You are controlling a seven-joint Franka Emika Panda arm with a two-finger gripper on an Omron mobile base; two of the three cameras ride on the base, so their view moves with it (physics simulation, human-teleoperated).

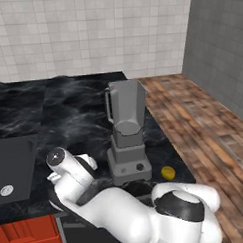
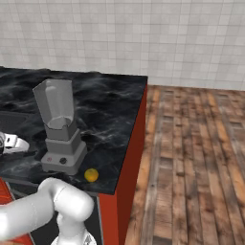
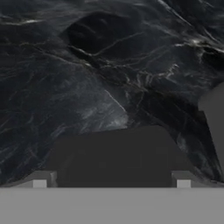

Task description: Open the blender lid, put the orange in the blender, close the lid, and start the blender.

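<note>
The grey blender (image 1: 126, 138) (image 2: 60, 139) stands near the counter's front edge, and its jar is open at the top. The blender lid (image 3: 113, 153), a flat dark square, lies on the black marble counter to the left of the blender base (image 3: 215, 113). My gripper (image 3: 111, 181) hangs just over the lid, open, with one fingertip (image 3: 41, 179) beyond each side of it and not pressing on it. The small orange (image 1: 168, 172) (image 2: 91, 175) rests on the counter to the right of the blender base, close to the counter's corner.
The black marble counter (image 1: 68, 106) ends in an edge just right of the blender, with wooden floor (image 2: 191, 143) beyond. A dark flat panel (image 1: 10, 168) is set into the counter at the left. Tiled walls close the back.
</note>
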